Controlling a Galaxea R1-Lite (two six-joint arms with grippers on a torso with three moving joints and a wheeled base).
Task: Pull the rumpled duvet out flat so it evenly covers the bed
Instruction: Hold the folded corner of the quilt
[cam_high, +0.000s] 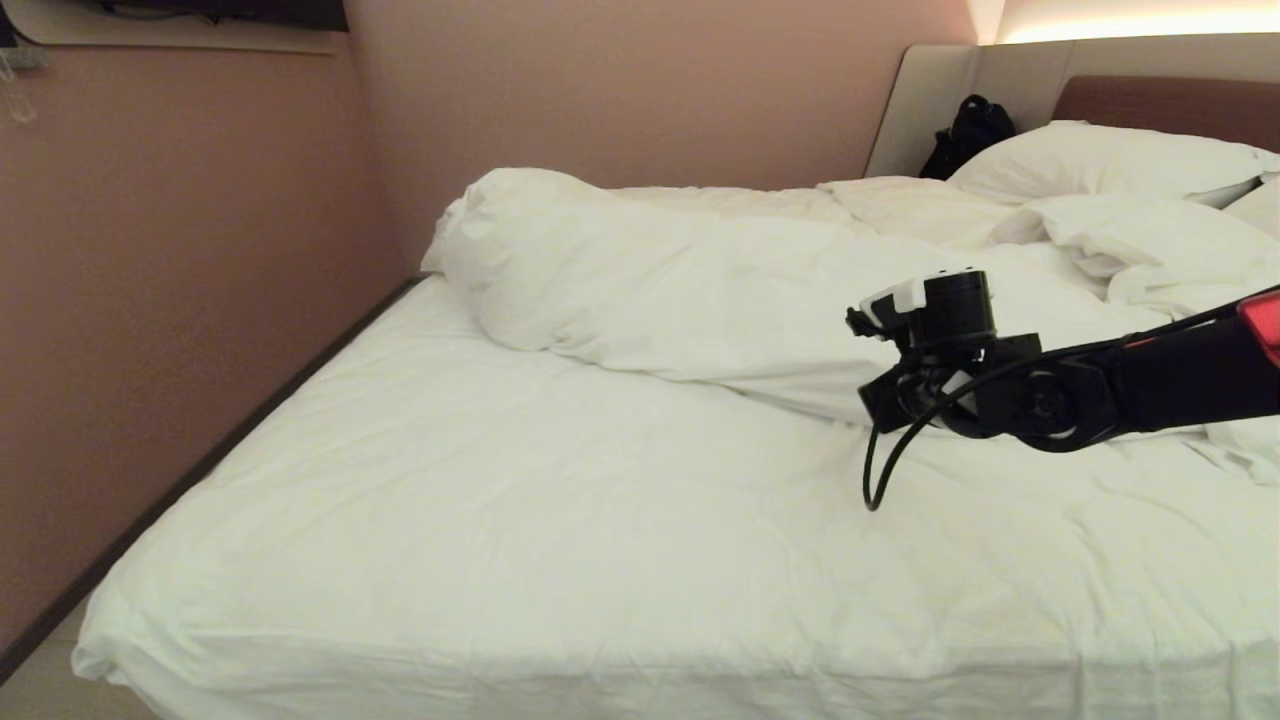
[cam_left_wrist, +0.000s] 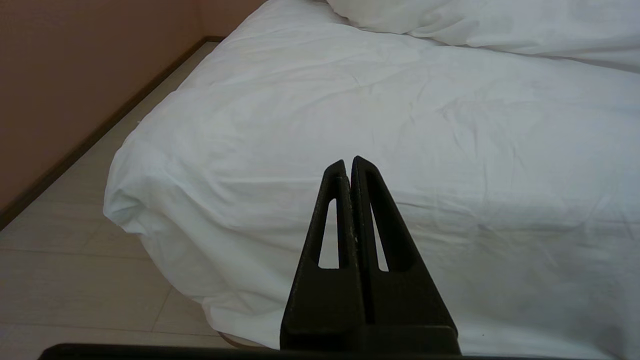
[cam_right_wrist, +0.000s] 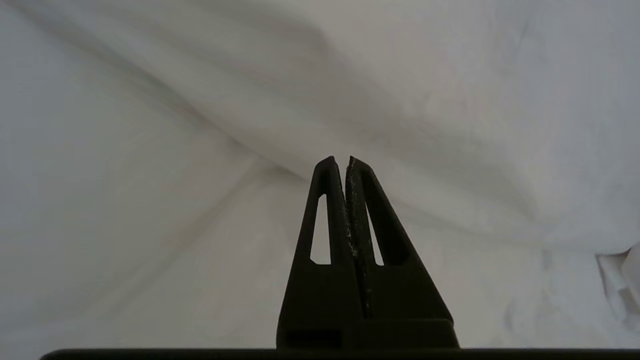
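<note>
Bare white sheet (cam_high: 600, 520) fills the near part of the bed (cam_high: 250, 380), lightly wrinkled, draped over the foot corner down to the tiled floor (cam_left_wrist: 75, 280). Duvet (cam_high: 680, 290) sits bunched in a thick roll along the middle of the bed, from the foot end toward the headboard (cam_high: 1170, 105), leaving the whole near half uncovered. Pillow (cam_high: 1100, 160) lies against the headboard, dark bag (cam_high: 965, 135) in the corner beside it. Right arm reaches in from the right over the duvet's lower edge; right gripper (cam_right_wrist: 346, 162) pinched almost fully together, nothing between the fingers, pointing at white folds close in front. Left gripper (cam_left_wrist: 348, 165) closed tight, empty, low by the foot of the bed, aimed at the sheet.
</note>
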